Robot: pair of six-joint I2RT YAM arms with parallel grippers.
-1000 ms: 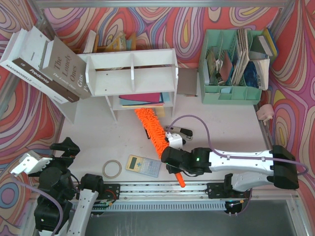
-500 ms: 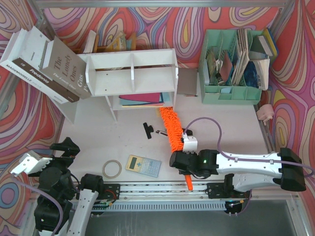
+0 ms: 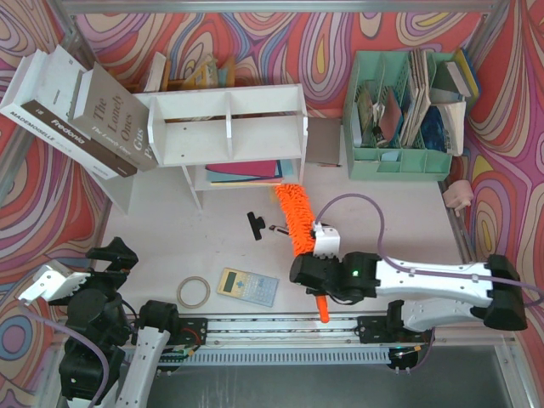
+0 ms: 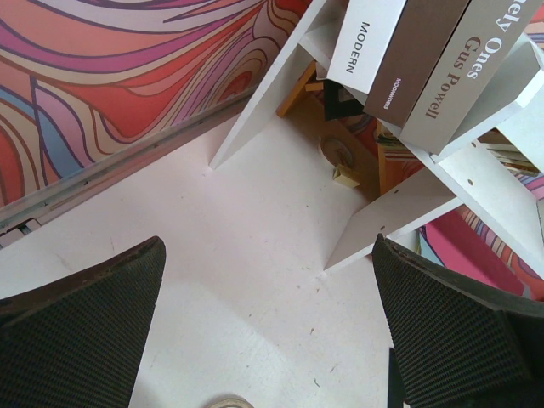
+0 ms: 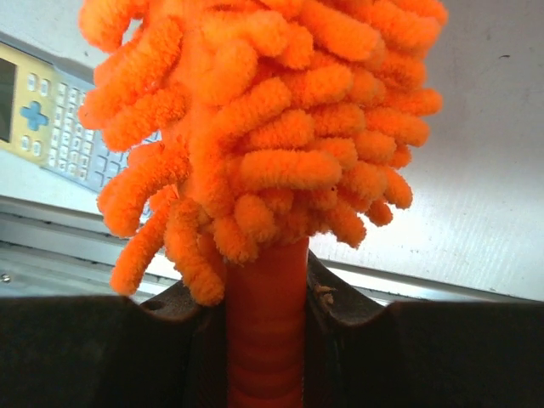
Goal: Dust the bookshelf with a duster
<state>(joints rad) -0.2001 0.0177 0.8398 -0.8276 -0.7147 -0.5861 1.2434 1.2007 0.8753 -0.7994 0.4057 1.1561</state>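
At the far left, the left gripper (image 4: 268, 251) hangs idle with its fingers spread wide on nothing, facing the leaning books (image 3: 81, 106) and the shelf's left end; it is best kept out of this step. The bookshelf (image 3: 229, 127) stands at about 11 o'clock from the working arm, with bare upper compartments and coloured sheets lying in the lower tier. The duster (image 3: 291, 212) slants toward 11 o'clock, its fluffy tip just beside the shelf's lower right corner and apparently not yet on a board. The right gripper (image 5: 265, 327) pinches the thin orange handle just below the chenille, and the butt pokes out at 5 o'clock. To dust well, I judge the arm should advance toward 11 o'clock and lay the head flat along a board rather than poke with the tip. It should then sweep sideways under light pressure, since the shelf looks light enough to slide.
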